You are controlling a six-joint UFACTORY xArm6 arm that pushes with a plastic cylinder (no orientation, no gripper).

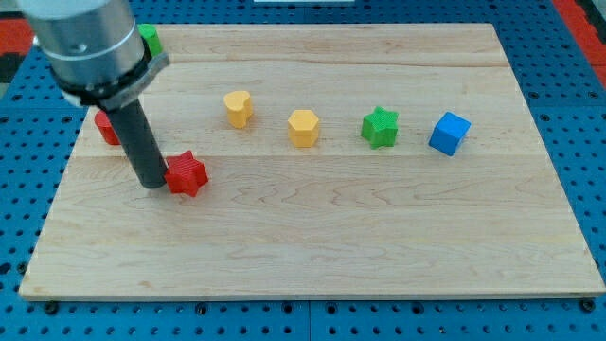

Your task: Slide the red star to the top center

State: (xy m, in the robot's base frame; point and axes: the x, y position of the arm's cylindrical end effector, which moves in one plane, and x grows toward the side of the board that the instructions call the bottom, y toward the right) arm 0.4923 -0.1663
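The red star (187,173) lies on the wooden board (312,246) at the view's left, a little below mid-height. My tip (151,184) rests on the board right at the star's left side, touching or nearly touching it. The dark rod rises from there up to the grey arm body (85,43) at the view's top left. The top centre of the board is bare wood.
A second red block (106,127) sits behind the rod, partly hidden. A green block (150,38) peeks out at the top left. A yellow heart-like block (239,108), a yellow hexagon (303,128), a green star (380,127) and a blue cube (449,133) form a row.
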